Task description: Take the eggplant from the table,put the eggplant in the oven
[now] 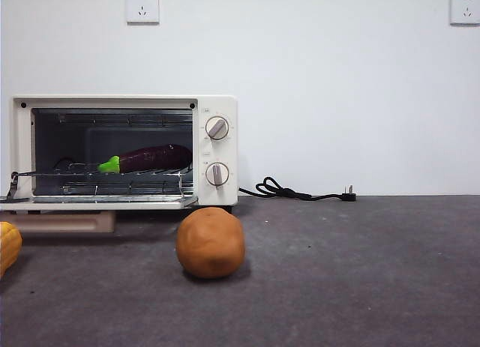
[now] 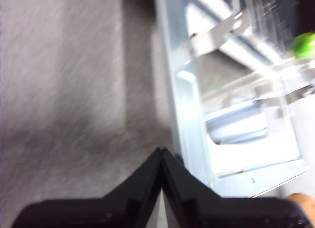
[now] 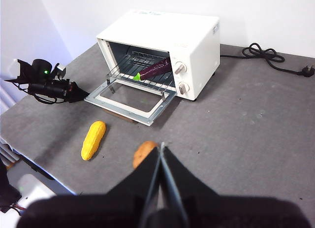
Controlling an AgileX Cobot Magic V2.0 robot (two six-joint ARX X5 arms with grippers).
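The dark purple eggplant (image 1: 150,158) with its green stem cap lies on the wire rack inside the cream-white oven (image 1: 219,107), whose door (image 1: 97,202) hangs open and flat. The right wrist view shows the same eggplant (image 3: 156,69) in the oven (image 3: 162,28). My left gripper (image 2: 160,153) is shut with nothing in it, just off the open door's outer edge; the view is blurred and only the green stem (image 2: 304,45) shows. From the right wrist view the left gripper (image 3: 83,94) sits beside the door. My right gripper (image 3: 161,148) is shut and empty, high above the table (image 3: 246,129).
A round orange-brown ball (image 1: 211,242) sits in front of the oven. A yellow corn-like item (image 3: 93,139) lies to the left of it. A black power cord (image 1: 300,192) trails along the back right of the table.
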